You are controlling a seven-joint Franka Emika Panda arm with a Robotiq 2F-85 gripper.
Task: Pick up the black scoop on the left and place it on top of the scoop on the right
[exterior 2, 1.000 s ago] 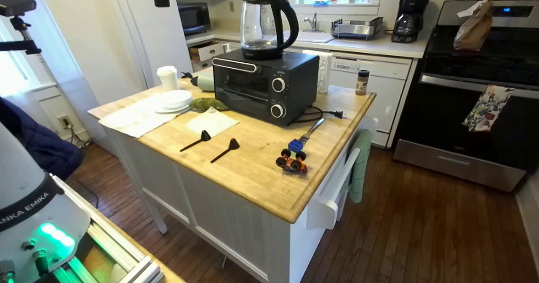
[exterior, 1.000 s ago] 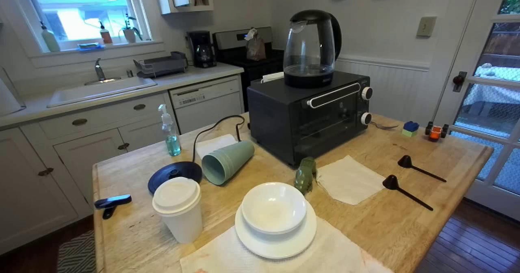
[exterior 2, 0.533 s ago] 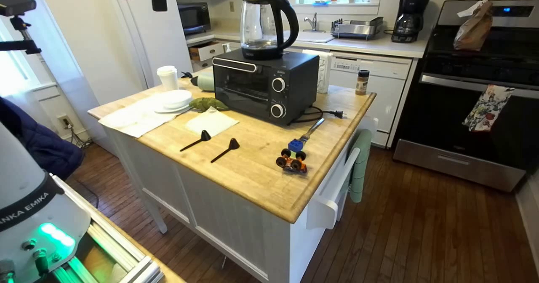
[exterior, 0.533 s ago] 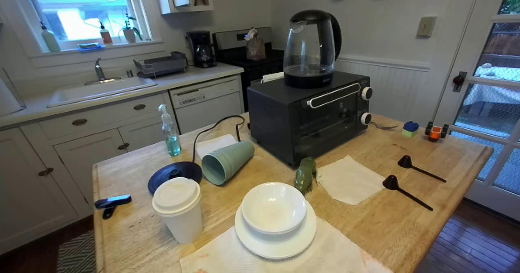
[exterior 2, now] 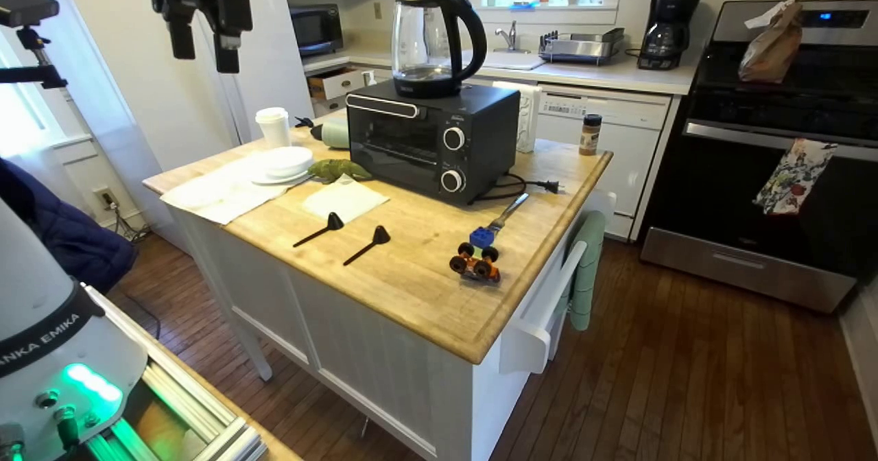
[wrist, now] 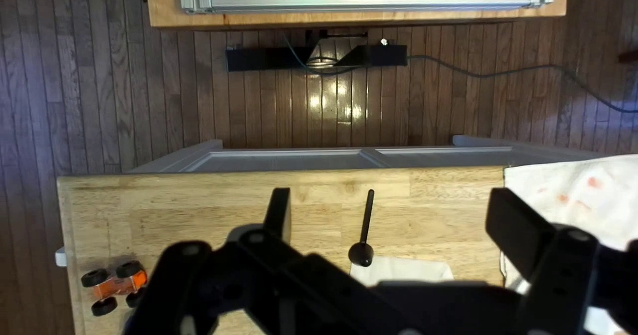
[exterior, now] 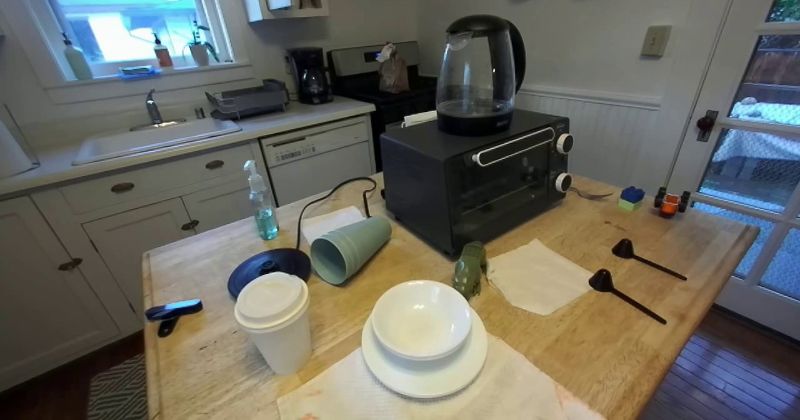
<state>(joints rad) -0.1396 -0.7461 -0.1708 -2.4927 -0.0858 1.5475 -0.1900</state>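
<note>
With my gripper [exterior 2: 205,56] spread wide, I needed to go down slowly around the left scoop's handle [wrist: 366,223], though I couldn't judge height well.

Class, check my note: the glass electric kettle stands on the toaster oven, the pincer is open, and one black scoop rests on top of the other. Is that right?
Not quite: one black scoop lies apart from the other black scoop on the wooden tabletop, as both exterior views show. The glass electric kettle does stand on the toaster oven, and the pincer is open.
</note>
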